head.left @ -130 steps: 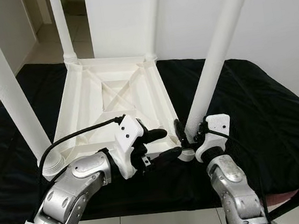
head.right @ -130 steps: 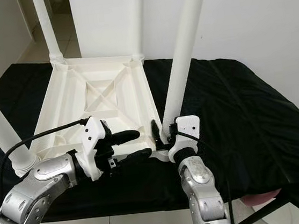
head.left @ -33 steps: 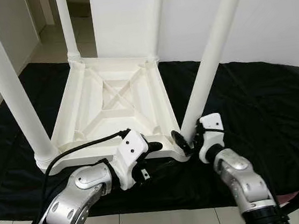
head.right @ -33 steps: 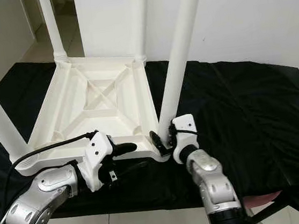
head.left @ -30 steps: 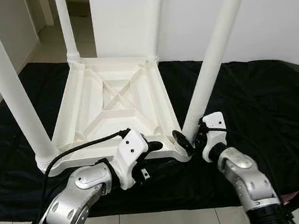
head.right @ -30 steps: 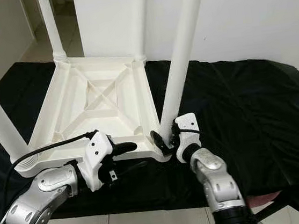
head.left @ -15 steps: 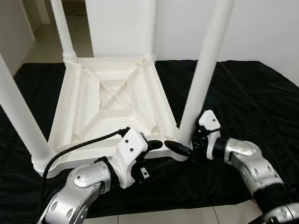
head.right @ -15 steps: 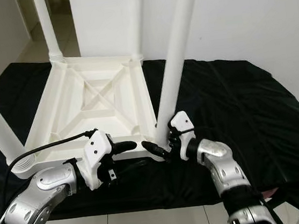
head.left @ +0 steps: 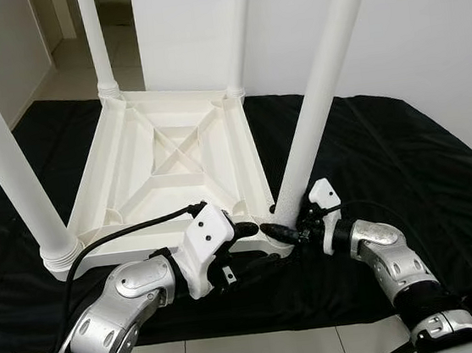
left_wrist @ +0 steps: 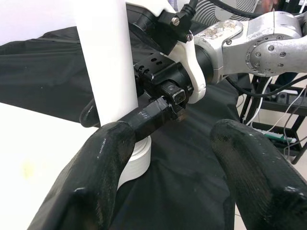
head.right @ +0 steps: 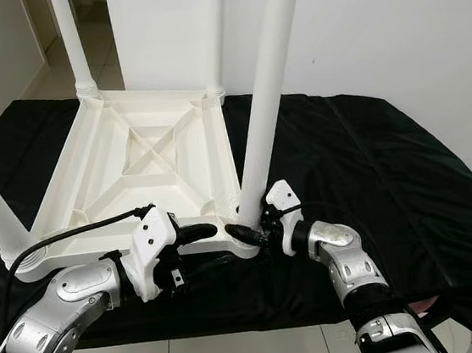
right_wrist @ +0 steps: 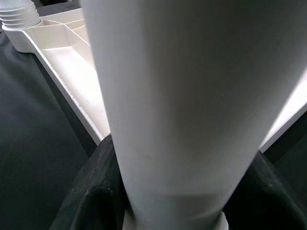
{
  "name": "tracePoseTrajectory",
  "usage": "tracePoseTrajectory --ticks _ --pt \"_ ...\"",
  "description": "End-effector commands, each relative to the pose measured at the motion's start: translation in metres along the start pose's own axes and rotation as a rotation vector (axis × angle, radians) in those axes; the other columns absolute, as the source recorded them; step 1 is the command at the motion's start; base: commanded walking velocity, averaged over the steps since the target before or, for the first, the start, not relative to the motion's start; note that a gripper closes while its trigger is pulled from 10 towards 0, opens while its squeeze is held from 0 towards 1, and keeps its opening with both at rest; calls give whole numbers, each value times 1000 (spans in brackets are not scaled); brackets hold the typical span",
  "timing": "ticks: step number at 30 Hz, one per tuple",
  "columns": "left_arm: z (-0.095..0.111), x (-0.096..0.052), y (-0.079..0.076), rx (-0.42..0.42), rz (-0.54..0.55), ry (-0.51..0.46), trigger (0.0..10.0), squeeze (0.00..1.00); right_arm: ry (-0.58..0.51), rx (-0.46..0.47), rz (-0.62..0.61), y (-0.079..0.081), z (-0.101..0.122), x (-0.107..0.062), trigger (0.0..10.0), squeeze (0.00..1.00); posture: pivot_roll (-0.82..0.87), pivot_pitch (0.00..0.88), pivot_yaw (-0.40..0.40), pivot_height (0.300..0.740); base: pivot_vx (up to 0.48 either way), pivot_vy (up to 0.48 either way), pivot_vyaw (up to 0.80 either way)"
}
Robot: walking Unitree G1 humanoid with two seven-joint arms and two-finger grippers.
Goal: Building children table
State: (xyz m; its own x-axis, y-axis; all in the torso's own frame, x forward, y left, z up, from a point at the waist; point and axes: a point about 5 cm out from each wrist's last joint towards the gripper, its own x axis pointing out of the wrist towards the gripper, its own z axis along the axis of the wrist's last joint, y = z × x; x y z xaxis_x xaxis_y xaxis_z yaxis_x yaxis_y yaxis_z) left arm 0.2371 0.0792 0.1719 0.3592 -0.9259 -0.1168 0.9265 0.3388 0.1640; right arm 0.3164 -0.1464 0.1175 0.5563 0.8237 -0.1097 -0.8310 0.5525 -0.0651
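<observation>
the upturned white tabletop point(head.left: 175, 162) lies on black cloth point(head.left: 404, 157) by white walls point(head.left: 432, 26), right gripper point(head.left: 286, 226) pinching its near leg point(head.left: 313, 108), left gripper point(head.left: 248, 243) spread beside it.

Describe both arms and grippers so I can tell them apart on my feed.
Both arms are silver with black joints. Left gripper: two thick black fingers, white wrist housing, black cable looping back along the arm. Right gripper: black fingers, smaller white bracket, thin black wire.

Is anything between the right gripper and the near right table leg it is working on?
Nothing visible. The right gripper has its black fingers either side of the base of the near right white plastic leg, where it meets the upturned white tabletop.
</observation>
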Motion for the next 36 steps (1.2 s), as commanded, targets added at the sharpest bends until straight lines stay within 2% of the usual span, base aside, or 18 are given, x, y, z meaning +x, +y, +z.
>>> tracePoseTrajectory --ticks 1,7,8,9,10,13,15,18,19,20,22,25,27,30,31,32,36 --pt "-1 0 -4 3 -29 12 10000 0 24 41 12 5 -10 -3 0 0 31 0 -101 740 0 0 0" --pt "-2 0 -4 5 -32 14 10000 0 -16 60 -53 7 -8 -4 0 0 33 0 -105 740 0 0 0" --pt "-2 0 -4 5 -33 15 10000 0 -14 63 -106 10 -9 -3 10000 0 34 0 -109 740 0 0 0" --pt "-2 0 -5 3 -33 14 10000 0 -9 75 -191 14 -10 0 10000 0 32 0 -111 740 0 0 0" --pt "-2 0 -5 3 -33 14 10000 0 -9 75 -191 14 -10 0 10000 0 32 0 -111 740 0 0 0" --pt "-3 0 -6 0 -36 14 10000 0 18 58 -351 23 -12 5 10000 0 31 0 -114 740 0 0 0" --pt "-3 1 -6 5 -37 16 10000 0 22 87 -448 28 -12 6 10000 0 28 0 -114 740 0 0 0" --pt "-3 1 -6 5 -38 15 10000 0 21 113 -525 32 -11 8 10000 0 26 0 -115 740 0 0 0" --pt "-3 1 -5 6 -37 13 10000 0 34 162 -659 35 -11 9 10000 0 22 0 -113 740 0 0 0" --pt "-3 1 -5 6 -37 13 10000 0 34 162 -659 35 -11 9 10000 0 22 0 -113 740 0 0 0" --pt "-2 1 -4 6 -36 12 10000 0 40 177 -759 39 -9 10 10000 0 21 0 -112 740 0 0 0" --pt "-2 1 -4 6 -35 12 10000 0 37 170 -779 41 -8 11 10000 0 21 0 -112 740 0 0 0" --pt "-2 1 -5 3 -36 12 10000 0 29 166 -763 48 -5 14 10000 0 17 0 -110 740 0 0 0" --pt "-2 1 -5 3 -36 12 10000 0 29 166 -763 48 -5 14 10000 0 17 0 -110 740 0 0 0" --pt "-2 1 -6 -1 -38 11 10000 0 30 168 -762 50 -3 14 10000 349 10 0 -106 740 0 0 0" --pt "-2 1 -5 -3 -33 10 10000 0 21 164 -753 49 -1 12 10000 1000 7 0 -108 740 0 0 0" --pt "-2 1 -4 -2 -31 9 10000 0 13 165 -740 46 0 9 10000 1000 7 0 -109 740 0 0 0"
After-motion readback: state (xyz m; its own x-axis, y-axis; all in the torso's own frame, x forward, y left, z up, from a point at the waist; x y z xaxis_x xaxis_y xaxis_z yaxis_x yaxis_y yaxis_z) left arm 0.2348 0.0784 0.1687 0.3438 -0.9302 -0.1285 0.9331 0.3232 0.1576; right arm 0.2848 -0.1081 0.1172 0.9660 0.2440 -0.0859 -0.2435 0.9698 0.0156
